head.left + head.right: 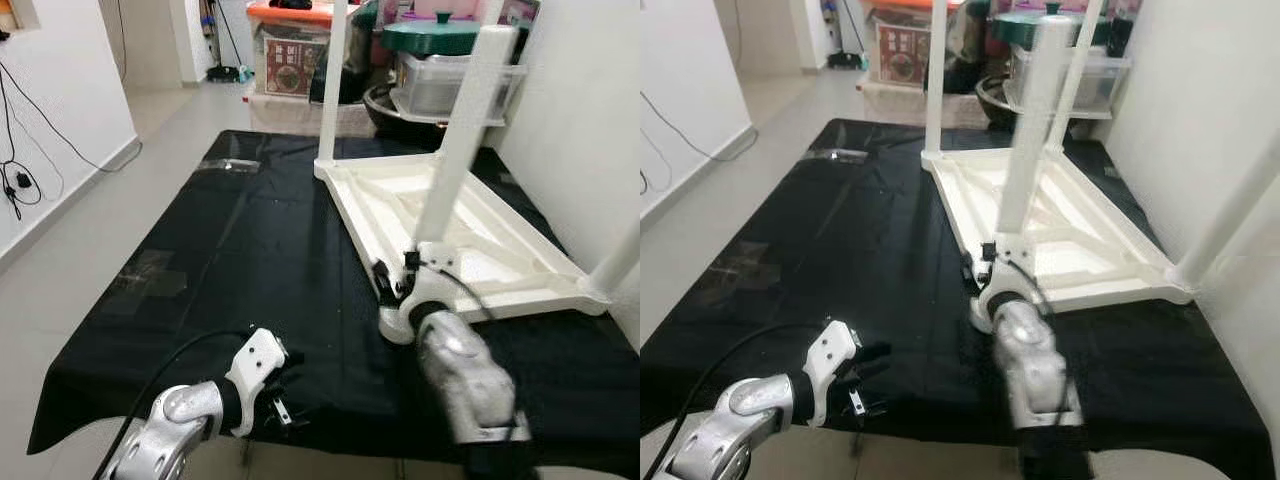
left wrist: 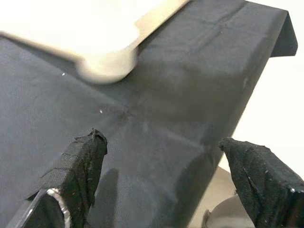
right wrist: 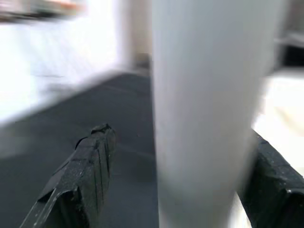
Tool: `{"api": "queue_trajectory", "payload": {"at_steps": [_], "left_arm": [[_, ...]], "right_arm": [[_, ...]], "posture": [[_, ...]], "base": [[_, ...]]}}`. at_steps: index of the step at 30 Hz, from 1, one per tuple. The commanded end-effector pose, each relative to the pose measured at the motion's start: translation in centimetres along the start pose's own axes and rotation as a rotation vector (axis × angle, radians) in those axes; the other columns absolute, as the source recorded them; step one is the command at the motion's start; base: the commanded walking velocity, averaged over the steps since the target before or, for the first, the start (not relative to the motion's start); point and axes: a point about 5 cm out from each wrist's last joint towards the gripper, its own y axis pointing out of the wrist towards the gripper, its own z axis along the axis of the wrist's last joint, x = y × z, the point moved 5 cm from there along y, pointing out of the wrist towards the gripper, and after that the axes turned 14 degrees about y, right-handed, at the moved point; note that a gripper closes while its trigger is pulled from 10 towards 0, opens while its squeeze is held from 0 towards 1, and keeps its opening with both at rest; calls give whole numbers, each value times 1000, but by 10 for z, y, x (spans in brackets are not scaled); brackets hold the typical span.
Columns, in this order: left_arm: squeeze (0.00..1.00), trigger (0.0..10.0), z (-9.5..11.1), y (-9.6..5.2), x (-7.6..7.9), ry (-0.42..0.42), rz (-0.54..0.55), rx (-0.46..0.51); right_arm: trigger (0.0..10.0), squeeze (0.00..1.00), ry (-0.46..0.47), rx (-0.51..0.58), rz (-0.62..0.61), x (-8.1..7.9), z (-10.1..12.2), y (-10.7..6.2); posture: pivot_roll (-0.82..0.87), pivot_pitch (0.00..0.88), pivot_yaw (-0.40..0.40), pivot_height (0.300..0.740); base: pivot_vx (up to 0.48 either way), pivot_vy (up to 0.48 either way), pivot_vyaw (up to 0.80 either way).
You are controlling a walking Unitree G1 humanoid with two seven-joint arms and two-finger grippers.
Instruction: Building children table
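Right gripper (image 3: 180, 185) has its fingers spread around a white leg (image 1: 462, 140), blurry up close, at the near corner of the upturned tabletop (image 1: 470, 240) on the black cloth (image 1: 220, 260). Left gripper (image 2: 171, 180) hangs open over the cloth's near edge, tips in view.

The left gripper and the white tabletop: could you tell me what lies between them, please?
Only bare black cloth lies between the left gripper and the upturned tabletop, seen in both eye views.
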Motion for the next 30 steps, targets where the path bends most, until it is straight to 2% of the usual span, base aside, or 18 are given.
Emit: {"api": "queue_trajectory", "payload": {"at_steps": [1, 4, 7, 10, 13, 17, 22, 23, 25, 26, 27, 28, 30], "left_arm": [[0, 10000, -2, 0, 0, -3, -11, -7], [0, 10000, -2, 0, -1, 4, -13, -8], [0, 10000, 1, 1, -5, 13, -3, -4], [0, 10000, -1, 1, -2, 12, -4, -8], [0, 10000, 0, 2, 0, 9, -5, -7], [0, 10000, 0, 2, 0, 10, -5, -6], [0, 10000, 0, 2, -2, 12, 3, -6], [0, 10000, 0, 2, -2, 12, 4, -6], [0, 10000, 0, 4, 1, 11, 1, -4], [0, 10000, 0, 4, 1, 11, 1, -4], [0, 10000, 1, 5, 1, 10, -2, -1], [0, 10000, 1, 5, 1, 10, -2, -1], [0, 10000, 2, 6, 2, 11, -10, 2]], "right_arm": [[10000, 0, 10, -37, 224, -40, -9, 0], [10000, 0, -15, -56, 256, -42, -14, 0], [10000, 0, -57, -113, 350, -50, -29, 8], [10000, 0, -79, -159, 306, -45, -41, 24], [10000, 0, -102, -180, 274, -41, -46, 33], [10000, 0, -107, -188, 253, -36, -46, 38], [10000, 0, -99, -150, 293, -37, -36, 39], [10000, 0, -96, -141, 288, -36, -35, 41], [9922, 0, -71, -100, 199, -24, -30, 49], [9922, 0, -71, -100, 199, -24, -30, 49], [0, 0, -50, -70, 136, -14, -25, 54], [0, 0, -50, -70, 136, -14, -25, 54], [0, 0, -5, -37, 20, 2, -21, 58]], "posture": [[95, 0, -81, 740], [99, 0, -82, 740], [116, 0, -89, 740], [121, 0, -90, 740], [127, 0, -92, 740], [131, 0, -96, 740], [131, 0, -102, 740], [131, 0, -102, 740], [131, 0, -100, 740], [131, 0, -100, 740], [129, 0, -97, 740], [129, 0, -97, 740], [124, 0, -95, 740]], "base": [[0, 0, 0], [0, 0, 0], [0, 0, 0], [0, 0, 0], [0, 0, 0], [0, 0, 0], [0, 0, 0], [0, 0, 0], [0, 0, 0], [0, 0, 0], [0, 0, 0], [0, 0, 0], [0, 0, 0]]}}
